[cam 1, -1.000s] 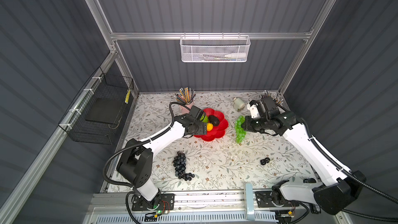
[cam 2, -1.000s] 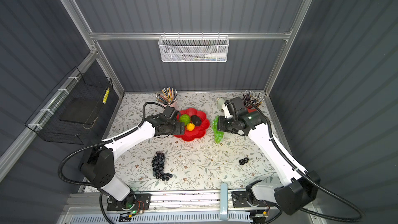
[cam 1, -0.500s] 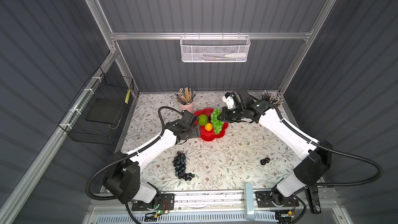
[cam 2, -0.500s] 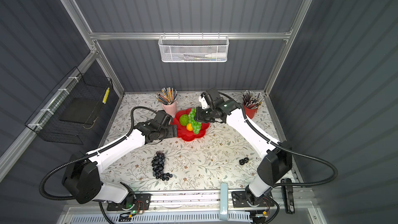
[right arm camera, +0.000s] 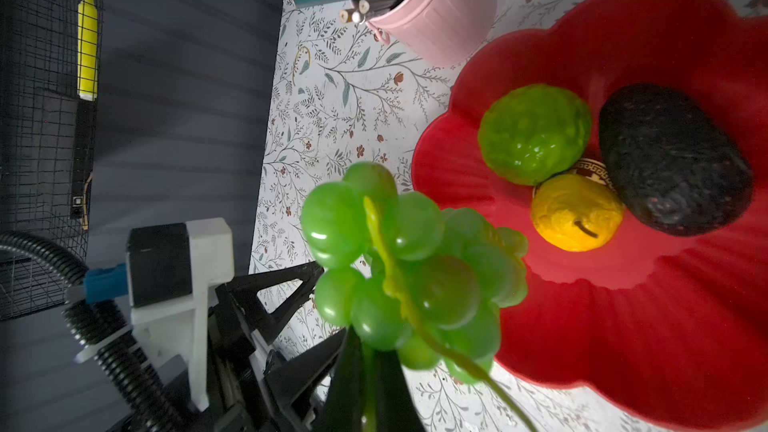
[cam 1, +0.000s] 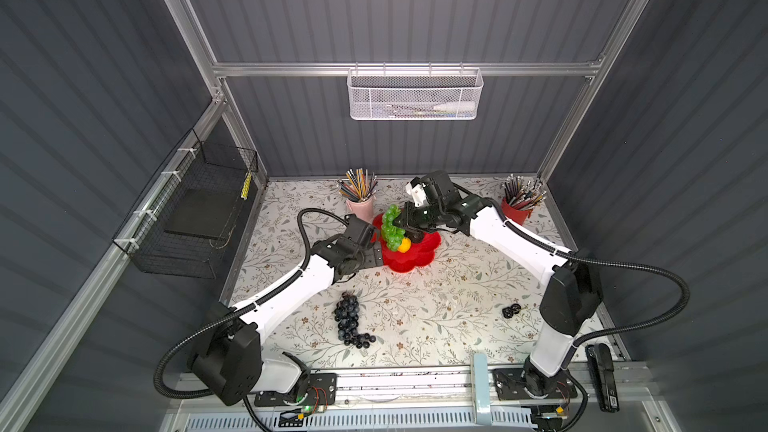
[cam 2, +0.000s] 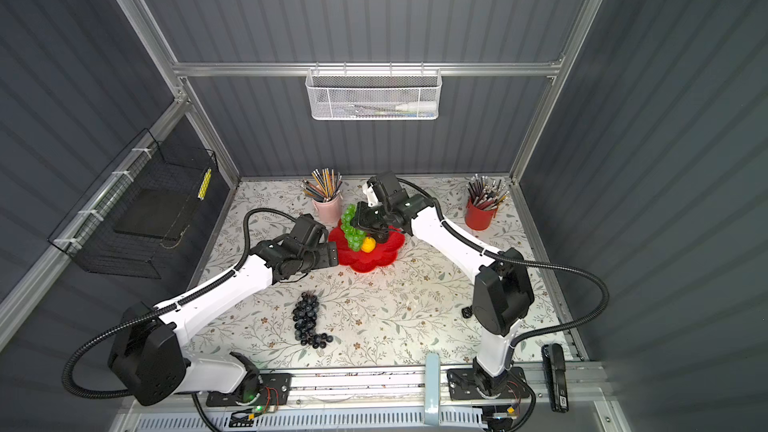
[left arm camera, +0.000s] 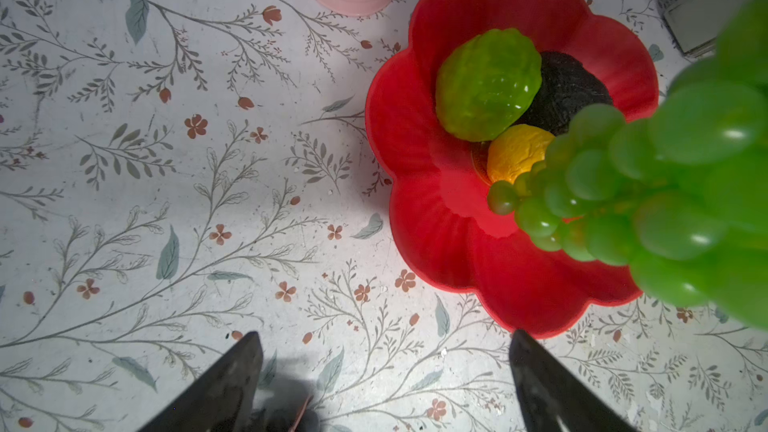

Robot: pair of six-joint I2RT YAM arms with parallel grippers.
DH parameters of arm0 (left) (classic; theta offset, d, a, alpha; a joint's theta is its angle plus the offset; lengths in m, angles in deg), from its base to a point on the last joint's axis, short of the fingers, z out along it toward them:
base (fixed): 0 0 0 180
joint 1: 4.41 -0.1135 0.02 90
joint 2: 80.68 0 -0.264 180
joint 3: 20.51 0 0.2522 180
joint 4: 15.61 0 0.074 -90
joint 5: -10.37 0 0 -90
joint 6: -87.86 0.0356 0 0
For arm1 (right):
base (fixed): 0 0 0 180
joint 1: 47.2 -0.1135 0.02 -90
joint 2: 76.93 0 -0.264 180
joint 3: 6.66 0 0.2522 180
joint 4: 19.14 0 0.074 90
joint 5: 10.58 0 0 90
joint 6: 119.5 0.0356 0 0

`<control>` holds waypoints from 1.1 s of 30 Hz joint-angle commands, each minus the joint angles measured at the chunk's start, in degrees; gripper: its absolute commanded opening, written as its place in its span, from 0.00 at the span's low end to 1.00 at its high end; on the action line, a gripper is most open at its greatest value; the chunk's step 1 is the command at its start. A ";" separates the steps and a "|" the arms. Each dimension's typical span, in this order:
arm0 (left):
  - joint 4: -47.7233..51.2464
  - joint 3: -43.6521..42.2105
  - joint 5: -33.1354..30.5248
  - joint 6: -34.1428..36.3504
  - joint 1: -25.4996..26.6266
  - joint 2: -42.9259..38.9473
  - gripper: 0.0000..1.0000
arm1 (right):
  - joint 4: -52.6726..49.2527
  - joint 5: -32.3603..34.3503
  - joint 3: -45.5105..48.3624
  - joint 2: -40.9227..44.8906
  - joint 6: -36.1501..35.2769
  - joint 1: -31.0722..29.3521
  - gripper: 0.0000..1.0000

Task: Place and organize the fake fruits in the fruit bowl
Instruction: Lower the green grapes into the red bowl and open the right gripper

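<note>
The red petalled fruit bowl (cam 1: 419,257) (left arm camera: 419,222) holds a ridged green ball (left arm camera: 488,85), a black bumpy oval (right arm camera: 673,160) and a small yellow fruit (cam 1: 404,245). My right gripper (cam 1: 401,221) (right arm camera: 368,347) is shut on the stem of the green grape bunch (cam 1: 392,228) (right arm camera: 407,268), which hangs over the bowl's left part. My left gripper (cam 1: 374,249) (left arm camera: 384,340) stands open and empty just left of the bowl's rim. The dark purple grape bunch (cam 1: 349,320) (cam 2: 307,320) lies on the table nearer the front.
A pink pencil cup (cam 1: 360,205) stands right behind the bowl, a red pencil cup (cam 1: 516,207) at the back right. A small black object (cam 1: 511,311) lies at the right. A white mesh basket (cam 1: 413,95) and a black wire basket (cam 1: 195,209) hang on the walls.
My right arm carried the green grapes leftward, from beside the bowl's right edge to above its left part. My left gripper drew back out of the bowl to its left rim.
</note>
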 commanded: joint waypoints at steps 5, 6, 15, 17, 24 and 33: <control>-0.51 -1.09 -0.52 -0.92 -0.45 -0.84 0.93 | 6.02 -1.73 5.36 -0.40 1.69 -0.65 0.00; -0.59 -1.03 -0.36 -0.96 -0.44 -0.62 0.93 | 6.50 -1.82 6.24 -0.30 1.68 -0.52 0.00; -1.07 0.28 1.08 -0.62 -0.54 1.79 0.93 | 8.82 -2.18 12.91 1.36 1.18 0.65 0.00; -1.05 0.64 1.34 -0.55 -0.48 2.29 0.93 | 9.07 -2.11 14.59 2.08 1.07 1.42 0.00; -1.13 1.61 1.82 -0.40 -0.53 4.09 0.93 | 9.38 -1.37 19.31 5.35 -0.21 3.83 0.00; -0.69 3.22 2.55 -0.03 -0.53 5.83 0.93 | 9.34 0.28 22.08 6.35 -2.39 6.13 0.00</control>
